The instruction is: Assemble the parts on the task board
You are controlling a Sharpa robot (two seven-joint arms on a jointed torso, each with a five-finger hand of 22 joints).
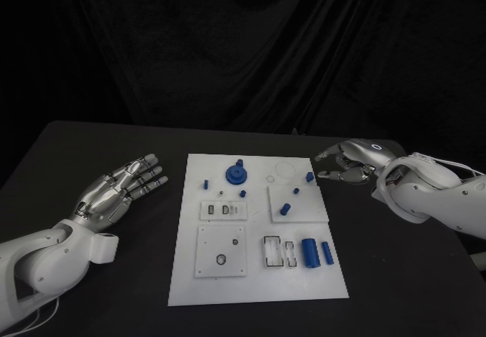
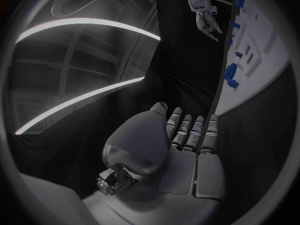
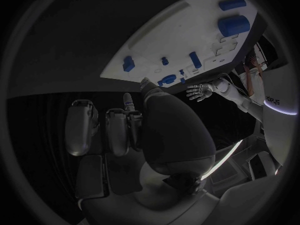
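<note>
Task board (image 1: 257, 281) lies flat mid-bench (image 1: 91, 147), long axis running away from me, short edges near and far. My left hand (image 1: 119, 188) hovers over the bench just off the board's left edge, palm sideways, fingers straight and spread, pointing toward the far right; it holds nothing. Left wrist view agrees: fingers (image 2: 187, 130) extended, nothing between them. My right hand (image 1: 351, 163) sits just past the board's far right corner, fingers curled in toward the board; can't tell whether anything is pinched in there. Parts: two blue cylinders (image 1: 317, 252) lie side by side in the near right area, long axes parallel to the board's long axis, next to two outlined slots (image 1: 281, 251). A round blue gear-like piece (image 1: 236, 173) with a post stands upright in the far left area. Small blue pegs stand upright nearby, one (image 1: 286, 208) on the raised right-middle plate, another (image 1: 309, 177) close to my right hand. Near left square plate (image 1: 222, 249) has an oval hole.
</note>
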